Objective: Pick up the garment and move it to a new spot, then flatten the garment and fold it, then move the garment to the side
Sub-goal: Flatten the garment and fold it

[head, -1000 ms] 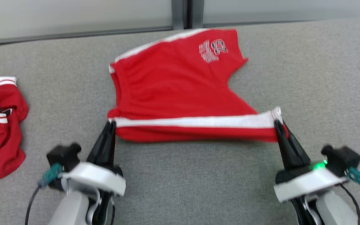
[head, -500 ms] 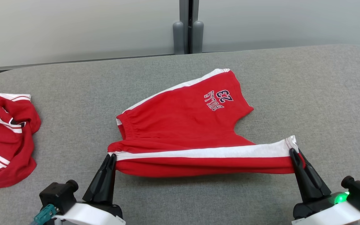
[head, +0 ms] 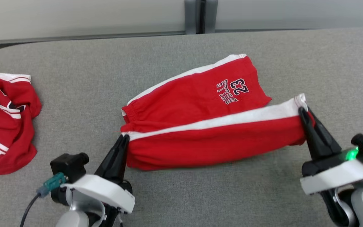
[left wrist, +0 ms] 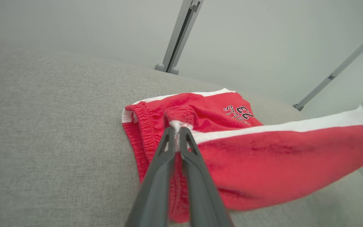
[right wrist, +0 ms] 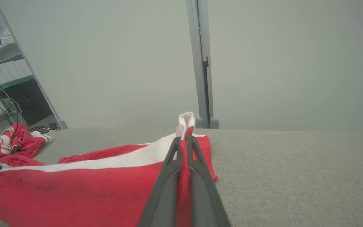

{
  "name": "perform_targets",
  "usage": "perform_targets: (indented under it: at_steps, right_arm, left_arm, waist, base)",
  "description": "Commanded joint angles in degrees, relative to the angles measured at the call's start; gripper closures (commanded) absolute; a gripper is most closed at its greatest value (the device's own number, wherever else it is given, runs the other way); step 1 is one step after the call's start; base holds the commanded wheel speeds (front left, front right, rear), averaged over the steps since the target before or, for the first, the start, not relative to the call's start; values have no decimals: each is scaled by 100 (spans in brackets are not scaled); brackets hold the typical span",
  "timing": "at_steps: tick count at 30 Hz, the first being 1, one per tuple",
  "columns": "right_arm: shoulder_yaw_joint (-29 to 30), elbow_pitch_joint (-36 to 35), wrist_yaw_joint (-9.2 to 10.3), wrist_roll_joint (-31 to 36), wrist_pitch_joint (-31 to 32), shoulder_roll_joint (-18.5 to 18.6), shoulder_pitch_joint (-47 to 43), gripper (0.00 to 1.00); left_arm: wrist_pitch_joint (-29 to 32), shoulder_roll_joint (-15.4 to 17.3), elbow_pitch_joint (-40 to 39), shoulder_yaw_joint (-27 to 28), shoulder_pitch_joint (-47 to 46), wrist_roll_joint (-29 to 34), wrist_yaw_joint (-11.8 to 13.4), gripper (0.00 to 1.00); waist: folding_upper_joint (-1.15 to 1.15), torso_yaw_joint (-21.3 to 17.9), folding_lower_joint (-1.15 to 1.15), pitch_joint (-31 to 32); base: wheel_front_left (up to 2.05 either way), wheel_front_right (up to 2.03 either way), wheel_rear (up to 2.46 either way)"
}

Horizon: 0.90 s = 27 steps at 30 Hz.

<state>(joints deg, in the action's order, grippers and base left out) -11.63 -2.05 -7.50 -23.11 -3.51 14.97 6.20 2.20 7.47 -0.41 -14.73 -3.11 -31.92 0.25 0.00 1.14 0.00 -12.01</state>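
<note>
Red shorts (head: 200, 126) lie on the grey table (head: 74, 94), near leg stretched between left gripper (head: 123, 138) and right gripper (head: 302, 112), both clenched on its ends. It is swinging toward the far leg, so folding looks underway.

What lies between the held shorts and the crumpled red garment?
Bare grey table, seen in the head view, separates the shorts from the crumpled garment.

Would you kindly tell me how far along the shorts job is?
Done: the shorts lie spread on the table, far leg flat. In hand: the left gripper and right gripper, both shut, lift the near leg for the fold. Left: lay it over, then move them aside.
</note>
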Motion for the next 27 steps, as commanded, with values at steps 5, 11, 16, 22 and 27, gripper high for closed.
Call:
perform_targets:
  at_steps: [5,11,16,22,27]
  right_arm:
    - [-283,734,2,-207,-181,432,1325,100]
    - [-597,1727,3,-519,-353,726,2731,100]
    - [-936,2640,3,-815,-460,828,3577,100]
    - [-1309,3663,4,-1073,-683,766,4226,100]
    - [-1514,4123,3,-976,-892,671,4415,0]
  left_arm:
    - [-185,-93,537,77,-899,-139,-200,100]
    - [-501,-207,1249,80,-1893,-207,-385,100]
    - [-627,-286,1866,-74,-2574,-237,-526,100]
    - [-795,-344,2538,-256,-3119,-314,-652,90]
    - [-1030,-359,2801,-358,-3275,-348,-701,0]
  waist:
    - [0,277,0,-860]
    - [0,568,0,-1443]
    - [0,756,0,-1700]
    - [0,824,0,-1794]
    - [0,808,0,-1762]
  base:
    - [0,0,0]
    - [0,0,0]
    - [0,0,0]
    - [0,0,0]
    - [0,0,0]
